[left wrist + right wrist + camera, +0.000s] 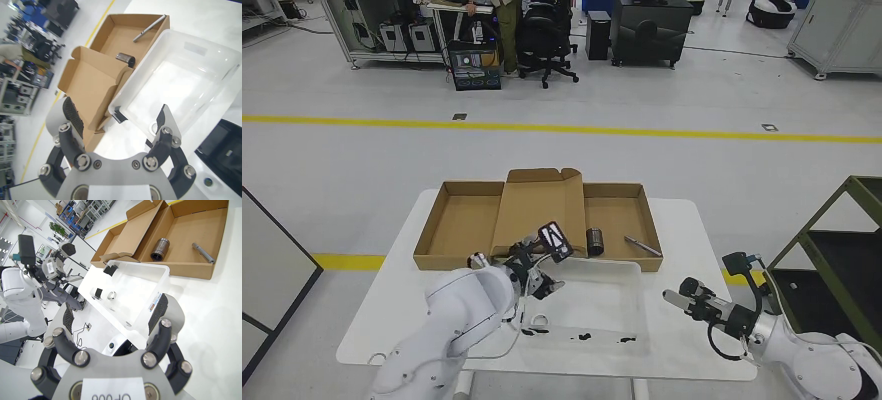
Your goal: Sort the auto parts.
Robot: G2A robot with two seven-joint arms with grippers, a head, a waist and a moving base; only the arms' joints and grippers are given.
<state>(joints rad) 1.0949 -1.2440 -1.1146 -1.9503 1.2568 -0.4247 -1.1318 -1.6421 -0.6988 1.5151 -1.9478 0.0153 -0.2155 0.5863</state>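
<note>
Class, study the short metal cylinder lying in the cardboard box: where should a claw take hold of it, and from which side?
Grip the short metal cylinder across its curved middle, coming down from above. It lies on its side on the cardboard box floor, so its round flanks are exposed, while the box walls likely block a sideways approach.

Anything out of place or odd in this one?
Nothing stands out: cylinder and rod lie apart in one box compartment, ring and black bits sit in the bin, left gripper and right gripper open, empty.
</note>
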